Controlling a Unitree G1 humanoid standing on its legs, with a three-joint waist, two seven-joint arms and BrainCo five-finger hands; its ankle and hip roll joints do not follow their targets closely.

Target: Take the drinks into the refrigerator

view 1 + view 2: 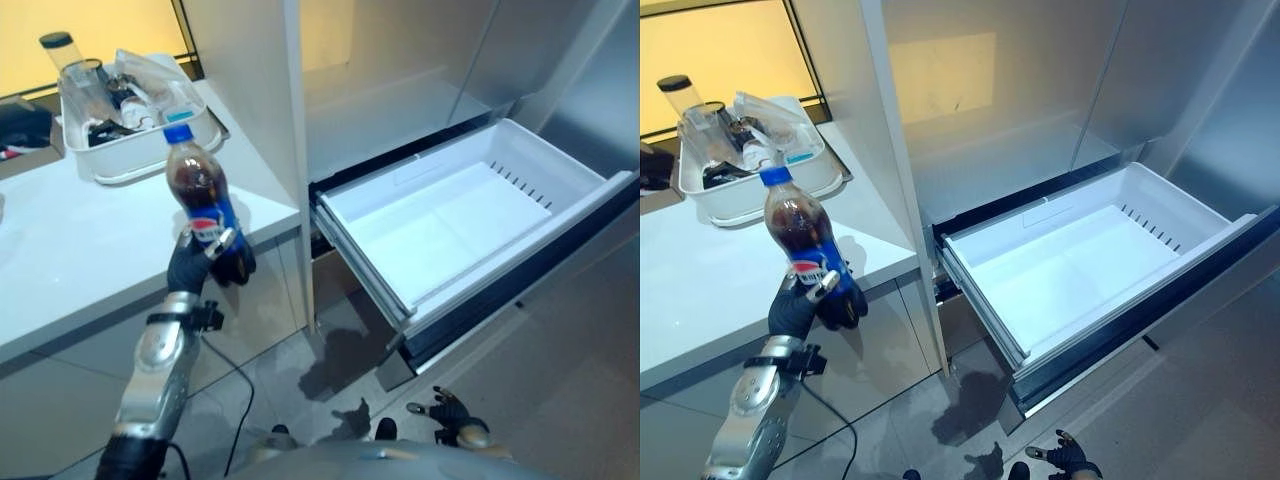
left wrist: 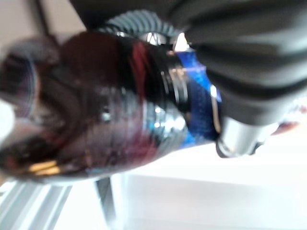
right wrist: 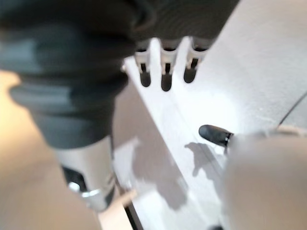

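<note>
1. Dark-covered left hand (image 1: 205, 262) was wrapped round the lower body of a cola bottle (image 1: 203, 201), fingers and thumb curled on it at the blue label.
2. Bottle stood roughly upright in that grip, blue cap (image 1: 774, 177) on top, dark drink inside. It was held up in the air at the front edge of the white counter (image 1: 70, 250), not resting on it.
3. Left wrist view showed the same bottle (image 2: 110, 115) right against the hand's ribbed cover, blue label pressed to it.
4. Right hand (image 1: 450, 412) hung low, near the floor, below the open drawer (image 1: 1080, 262) and well apart from the bottle. Its own wrist view showed the fingers (image 3: 165, 72) straight and relaxed, holding nothing.
5. White freezer drawer was pulled out from the refrigerator (image 1: 1040, 90), on the far side of the white cabinet panel (image 1: 262, 120) from the counter. Nothing visible inside it.
6. White tray (image 1: 120, 150) sat at the back of the counter, behind the bottle, holding clear jars and other small stuff I couldn't make out.
7. Grey tiled floor (image 1: 290, 380) ran below the counter front and the drawer.
</note>
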